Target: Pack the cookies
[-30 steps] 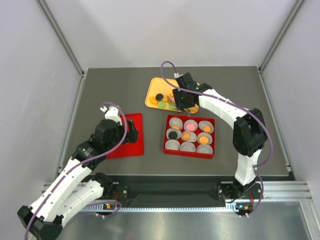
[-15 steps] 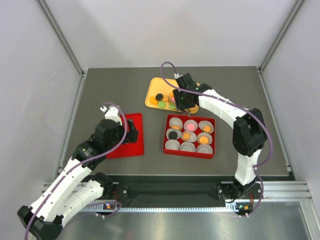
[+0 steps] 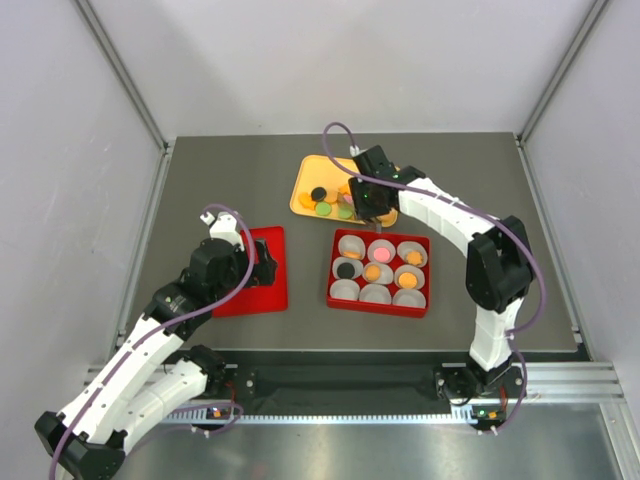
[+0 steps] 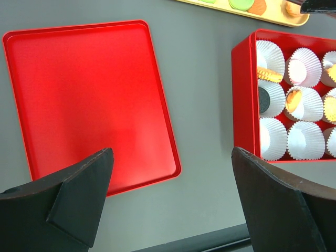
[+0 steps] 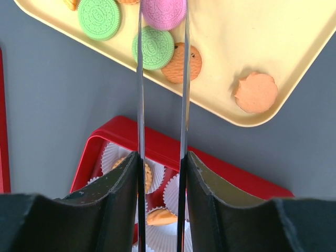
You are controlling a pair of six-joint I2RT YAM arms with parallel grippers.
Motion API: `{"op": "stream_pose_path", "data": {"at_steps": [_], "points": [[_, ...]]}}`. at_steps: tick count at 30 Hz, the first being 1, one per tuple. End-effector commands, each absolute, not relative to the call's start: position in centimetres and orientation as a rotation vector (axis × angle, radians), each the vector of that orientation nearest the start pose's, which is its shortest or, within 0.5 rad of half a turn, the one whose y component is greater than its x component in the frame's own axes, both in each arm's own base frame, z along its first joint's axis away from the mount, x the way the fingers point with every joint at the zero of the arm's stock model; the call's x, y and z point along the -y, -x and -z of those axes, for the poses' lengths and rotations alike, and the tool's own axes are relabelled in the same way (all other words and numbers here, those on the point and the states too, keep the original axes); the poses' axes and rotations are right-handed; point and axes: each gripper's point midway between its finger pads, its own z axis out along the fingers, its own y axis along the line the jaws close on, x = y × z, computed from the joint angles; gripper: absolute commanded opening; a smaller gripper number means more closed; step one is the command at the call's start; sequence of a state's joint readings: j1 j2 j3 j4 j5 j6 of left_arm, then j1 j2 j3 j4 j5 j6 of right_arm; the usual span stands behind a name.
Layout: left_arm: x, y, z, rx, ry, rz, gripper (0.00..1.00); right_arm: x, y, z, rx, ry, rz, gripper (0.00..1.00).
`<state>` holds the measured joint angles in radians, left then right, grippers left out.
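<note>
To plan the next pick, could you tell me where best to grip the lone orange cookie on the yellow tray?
Pinch its rim on opposite sides with the fingers, coming straight down: the orange cookie lies flat on the tray, apart from the others.

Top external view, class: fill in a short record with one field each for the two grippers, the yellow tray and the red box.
left gripper: open, above the flat red tray
right gripper: fingers flank a pink cookie over the yellow tray; grip unclear
yellow tray: loose green, orange and black cookies
red box: nine paper cups; near row empty, some farther ones hold cookies
</note>
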<state>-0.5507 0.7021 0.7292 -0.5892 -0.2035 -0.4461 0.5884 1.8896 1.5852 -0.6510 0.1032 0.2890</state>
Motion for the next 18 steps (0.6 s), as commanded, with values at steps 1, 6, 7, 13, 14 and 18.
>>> {"op": "stream_pose_path", "data": {"at_steps": [1, 6, 7, 13, 14, 18], "points": [[11.6, -22.8, -19.3, -2.112, 0.028, 0.372, 0.99, -25.7, -40.5, -17.8, -2.376, 0.304, -0.303, 0.3], [11.6, -22.8, -19.2, -2.115, 0.029, 0.368, 0.99, -24.7, -40.2, -21.8, -2.302, 0.279, -0.323, 0.31], [11.6, -22.8, -19.1, -2.117, 0.028, 0.368, 0.99, -24.6, -39.8, -22.5, -2.287, 0.278, -0.33, 0.3], [11.5, -22.8, -19.1, -2.117, 0.033, 0.363, 0.99, -23.7, -36.9, -24.0, -2.265, 0.289, -0.388, 0.3], [11.5, -22.9, -19.0, -2.12, 0.033, 0.36, 0.99, -23.7, -36.2, -24.0, -2.262, 0.298, -0.397, 0.3], [11.5, -22.9, -19.0, -2.123, 0.034, 0.359, 0.99, -22.5, -32.4, -24.9, -2.232, 0.319, -0.436, 0.3]]}}
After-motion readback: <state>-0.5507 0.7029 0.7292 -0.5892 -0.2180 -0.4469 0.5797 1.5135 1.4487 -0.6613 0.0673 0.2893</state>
